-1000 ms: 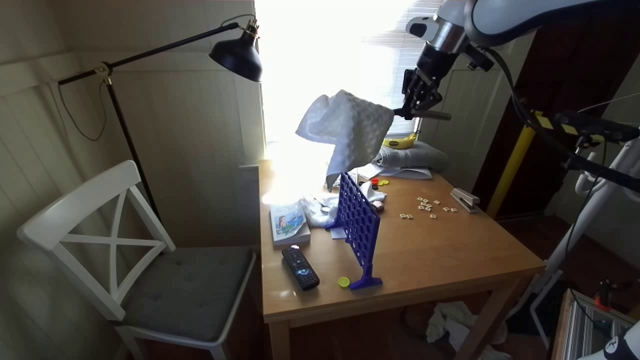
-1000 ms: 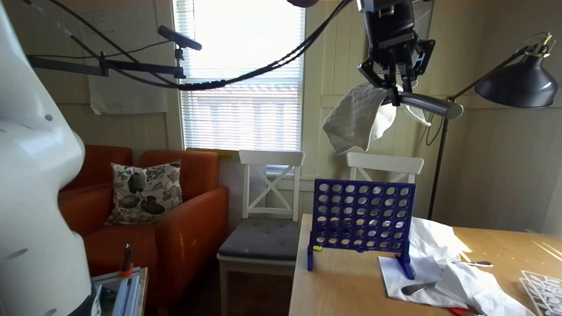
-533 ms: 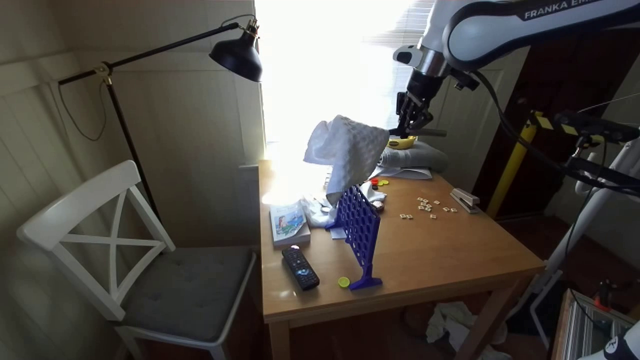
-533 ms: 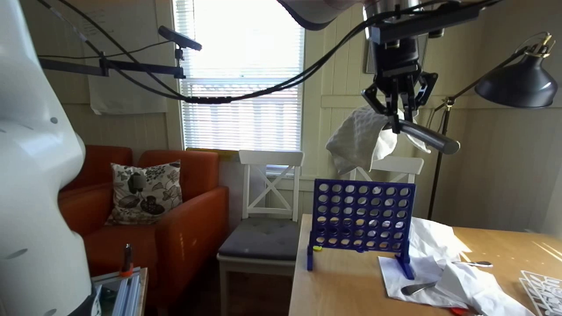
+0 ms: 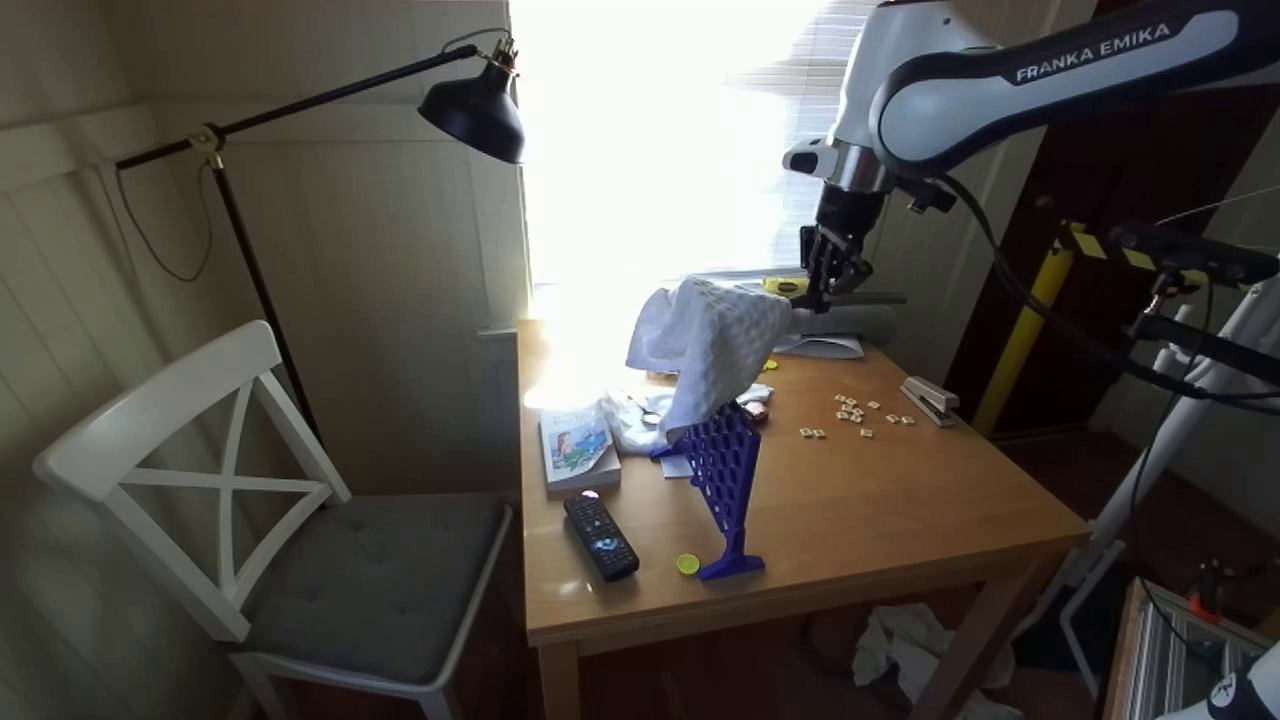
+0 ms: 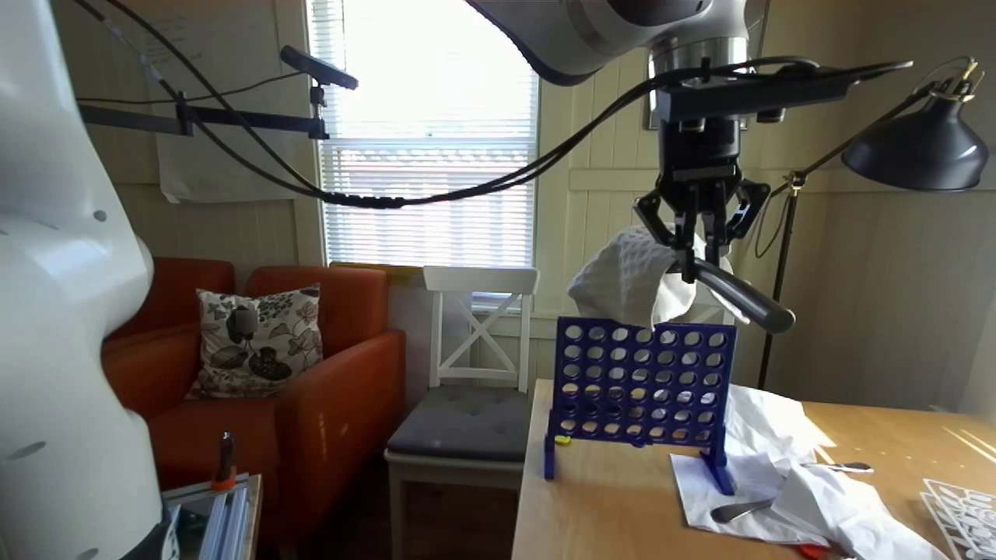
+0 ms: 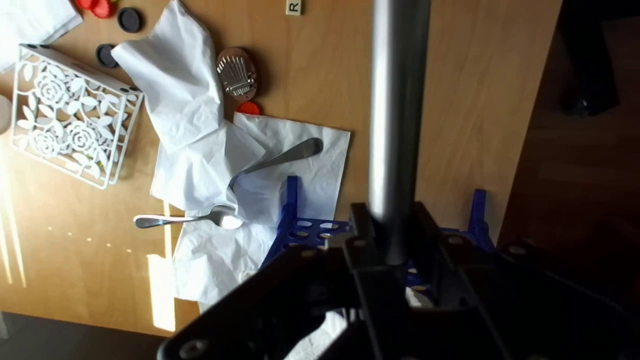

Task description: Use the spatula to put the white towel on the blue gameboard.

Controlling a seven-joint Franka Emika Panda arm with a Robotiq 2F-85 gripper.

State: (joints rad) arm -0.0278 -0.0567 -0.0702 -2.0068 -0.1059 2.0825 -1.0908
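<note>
My gripper (image 6: 699, 268) is shut on the spatula's grey handle (image 6: 751, 299), which also shows in the wrist view (image 7: 399, 100) and in an exterior view (image 5: 875, 298). The spatula's head is hidden under the white towel (image 5: 715, 335). The towel (image 6: 626, 280) drapes down from it beyond the gripper; a strip shows in the wrist view (image 7: 320, 340). The blue gameboard (image 6: 642, 381) stands upright on the table, below the towel, and shows also in the other views (image 5: 722, 465) (image 7: 310, 232). The towel's lower edge overlaps the board's top in both exterior views; I cannot tell whether they touch.
On the table (image 5: 880, 500) are a remote (image 5: 600, 538), a book (image 5: 578, 445), a yellow disc (image 5: 688, 564), letter tiles (image 5: 850, 408) and a stapler (image 5: 930, 398). Napkins (image 6: 778, 459), a spoon (image 7: 220, 216), a thumb piano (image 7: 237, 74) and a white holder (image 7: 75, 120) lie near the board.
My gripper has moved down with the spatula and towel. The towel's lower edge has come down to overlap the board's top. The spatula handle tilts downward more in an exterior view. The board has not moved.
</note>
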